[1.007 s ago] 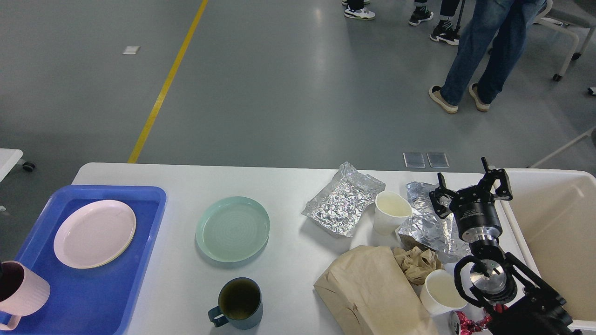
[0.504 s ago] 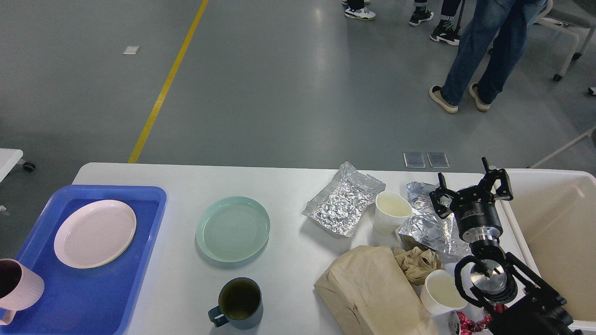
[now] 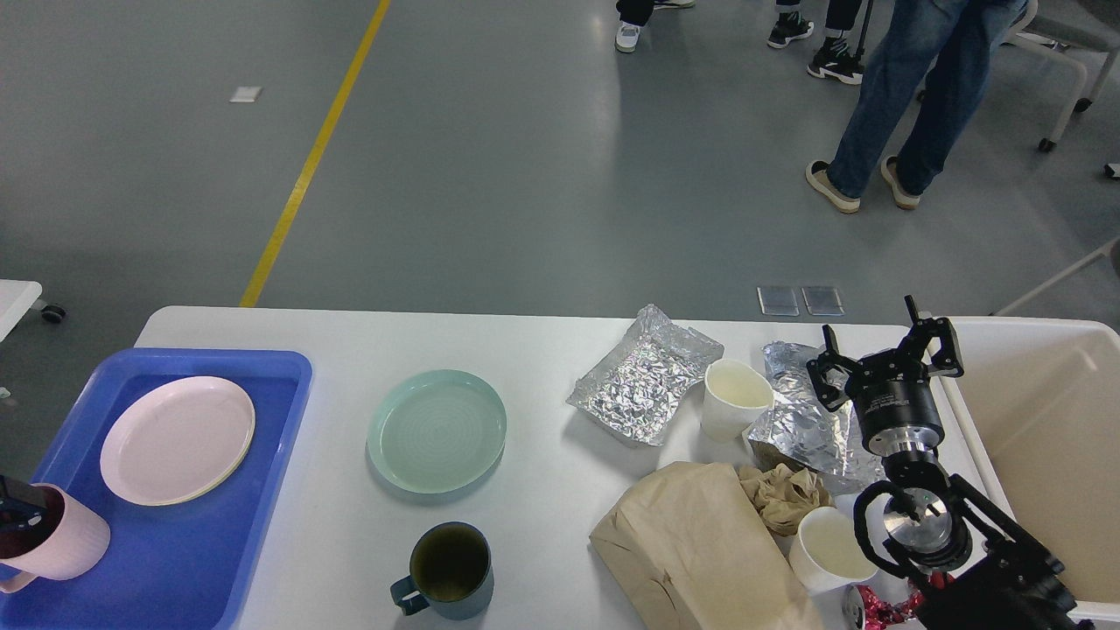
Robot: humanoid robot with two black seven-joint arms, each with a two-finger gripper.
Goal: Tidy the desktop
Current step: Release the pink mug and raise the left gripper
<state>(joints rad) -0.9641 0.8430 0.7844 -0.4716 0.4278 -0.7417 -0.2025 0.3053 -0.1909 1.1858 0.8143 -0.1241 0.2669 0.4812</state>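
Note:
The white desktop point(image 3: 542, 350) holds a mint plate point(image 3: 437, 430), a dark teal mug point(image 3: 448, 570), two crumpled foil sheets point(image 3: 643, 376) point(image 3: 801, 420), two white paper cups point(image 3: 735, 398) point(image 3: 829, 547), a brown paper bag point(image 3: 700, 547) and a crumpled brown napkin point(image 3: 781, 494). My right gripper point(image 3: 884, 352) is open and empty above the right foil sheet, beside the bin. Only a dark fingertip point(image 3: 19, 507) of my left gripper shows, at the rim of a pink mug point(image 3: 57, 544) over the blue tray's near left corner.
The blue tray point(image 3: 262, 490) at the left holds a pink plate point(image 3: 177, 439). A deep cream bin point(image 3: 1041, 437) stands at the right table edge. A red foil wrapper point(image 3: 879, 605) lies by my right arm. People point(image 3: 910, 96) stand on the floor beyond.
The pink mug has shifted a little to the right and stands more upright over the tray. A person's foot moved at the top. The right arm has not moved.

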